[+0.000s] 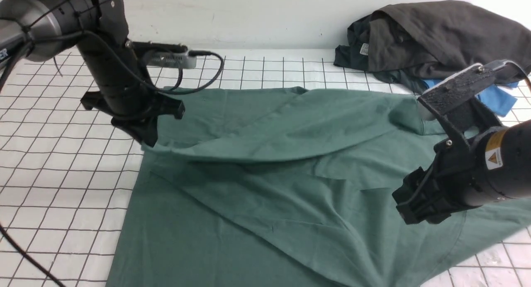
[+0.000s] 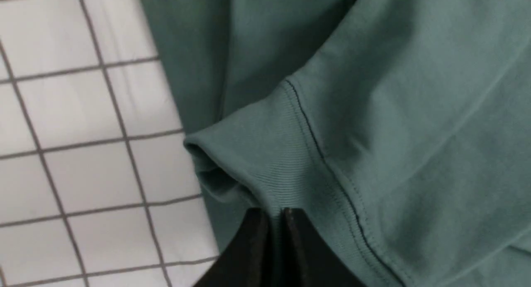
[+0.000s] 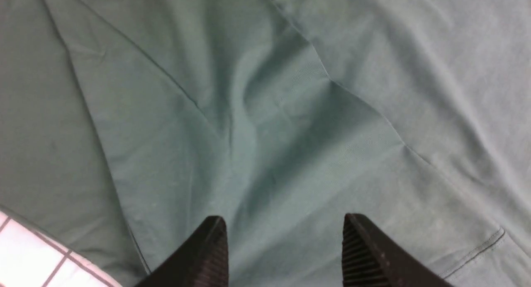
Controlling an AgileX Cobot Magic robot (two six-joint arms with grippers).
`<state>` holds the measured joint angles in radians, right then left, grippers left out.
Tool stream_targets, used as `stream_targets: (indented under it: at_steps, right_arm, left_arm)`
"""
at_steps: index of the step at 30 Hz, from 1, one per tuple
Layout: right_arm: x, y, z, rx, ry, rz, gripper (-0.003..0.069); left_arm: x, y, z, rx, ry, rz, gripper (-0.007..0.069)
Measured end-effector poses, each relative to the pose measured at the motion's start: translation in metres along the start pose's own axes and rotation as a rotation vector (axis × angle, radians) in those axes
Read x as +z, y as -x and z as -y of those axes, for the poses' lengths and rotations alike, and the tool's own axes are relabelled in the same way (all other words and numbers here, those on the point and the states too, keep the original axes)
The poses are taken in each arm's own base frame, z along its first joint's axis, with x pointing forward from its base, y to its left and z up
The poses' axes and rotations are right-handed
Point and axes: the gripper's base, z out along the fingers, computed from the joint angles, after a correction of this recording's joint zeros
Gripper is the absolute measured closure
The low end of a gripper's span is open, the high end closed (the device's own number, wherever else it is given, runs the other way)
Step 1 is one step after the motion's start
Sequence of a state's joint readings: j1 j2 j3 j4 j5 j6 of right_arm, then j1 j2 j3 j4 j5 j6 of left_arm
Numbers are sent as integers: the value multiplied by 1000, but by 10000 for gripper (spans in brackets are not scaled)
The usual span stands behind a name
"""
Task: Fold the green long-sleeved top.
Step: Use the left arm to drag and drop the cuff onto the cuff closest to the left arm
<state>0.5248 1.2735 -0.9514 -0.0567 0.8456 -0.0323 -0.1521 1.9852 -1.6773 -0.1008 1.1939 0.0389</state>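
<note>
The green long-sleeved top (image 1: 265,187) lies spread and creased over a white gridded table (image 1: 62,175), covering its middle and running off the near edge of the front view. At the top's left edge, a ribbed band of its cloth (image 2: 282,162) is raised off the surface and drawn into a long fold that stretches across the top towards its right side. The left gripper (image 1: 147,139) holds that band: in its wrist view its two black fingers (image 2: 253,237) are pressed together on the ribbing, with the cloth bunched just beside them. Over the top's right part hangs the right gripper (image 1: 408,206), its ridged fingers (image 3: 365,249) standing well apart with only flat green cloth (image 3: 265,113) between them and nothing gripped. They do not touch the cloth. Beyond the top's far right corner sits a heap of dark grey-black garments (image 1: 435,34), and a bright blue garment (image 1: 493,98) shows from under it, near the top's right edge.
</note>
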Motion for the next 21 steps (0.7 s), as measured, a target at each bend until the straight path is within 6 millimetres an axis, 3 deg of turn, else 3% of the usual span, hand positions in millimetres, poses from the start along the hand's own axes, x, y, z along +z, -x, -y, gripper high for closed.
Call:
stream_targets:
  at_steps: [7,11,12,15,19,21]
  right_arm:
    - [0,0,0,-6,-2,4,303]
    - [0,-2,0,-27,4,-20,303]
    - [0,-2,0,-26,5,-20,303]
    - [0,-3,-3,-54,30,-37,303]
    - [0,-5,-7,-91,82,-48,303]
    - [-1,-5,-11,-111,127,-49,303]
  left_arm:
    - [20,-11,11,95,23,-2,543]
    - [18,-18,22,160,26,-48,361]
    - [17,-19,23,161,26,-56,351]
    - [5,-30,31,188,30,-80,209]
    - [0,-69,52,316,19,-135,167]
    - [6,-97,63,436,10,-195,169]
